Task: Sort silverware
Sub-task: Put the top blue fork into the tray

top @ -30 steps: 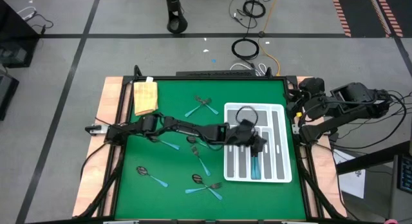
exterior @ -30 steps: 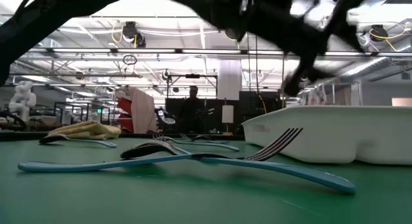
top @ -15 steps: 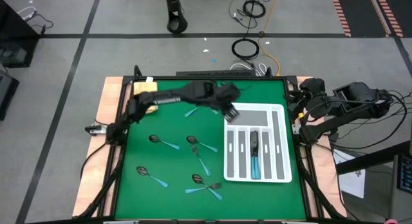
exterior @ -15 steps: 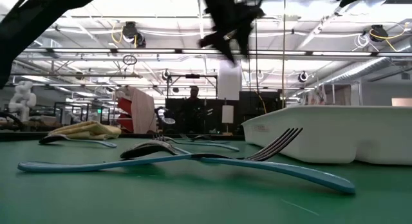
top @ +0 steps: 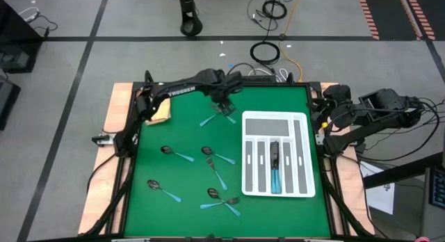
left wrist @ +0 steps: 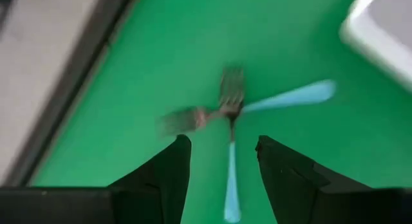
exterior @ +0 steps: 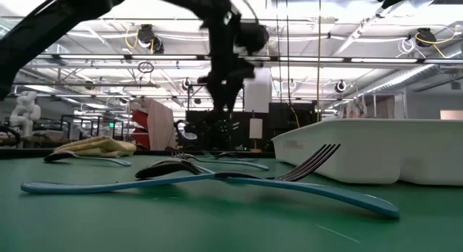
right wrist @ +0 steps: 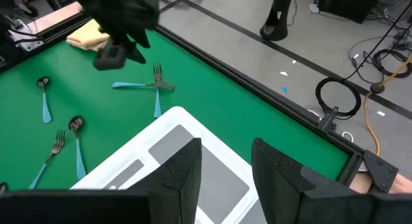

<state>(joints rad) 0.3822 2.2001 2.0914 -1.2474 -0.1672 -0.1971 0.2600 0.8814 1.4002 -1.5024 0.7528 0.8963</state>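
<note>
The silverware has silvery heads and light blue handles. Two crossed forks [top: 218, 115] lie near the table's far edge, and in the left wrist view the forks [left wrist: 232, 108] sit just beyond my fingers. My left gripper [top: 227, 103] hovers above them, open [left wrist: 222, 161], touching nothing. Other pieces lie flat on the green mat: a spoon [top: 175, 154], a pair [top: 214, 162], a spoon [top: 163, 190] and a crossed fork and spoon [top: 221, 199]. Some pieces lie in a slot [top: 274, 167] of the white tray. My right gripper [right wrist: 225, 166] waits open beyond the table's right edge.
The white divided tray [top: 299, 158] stands on the right half of the mat, its near wall [exterior: 376, 147] rising in the low view. A folded yellow cloth [top: 161, 111] lies at the far left corner. Bare green mat shows along the near and left sides.
My left gripper has swung from above the tray's middle slots toward the table's far edge and to the left, and now hovers over the two crossed forks. The silverware on the mat has stayed where it was.
</note>
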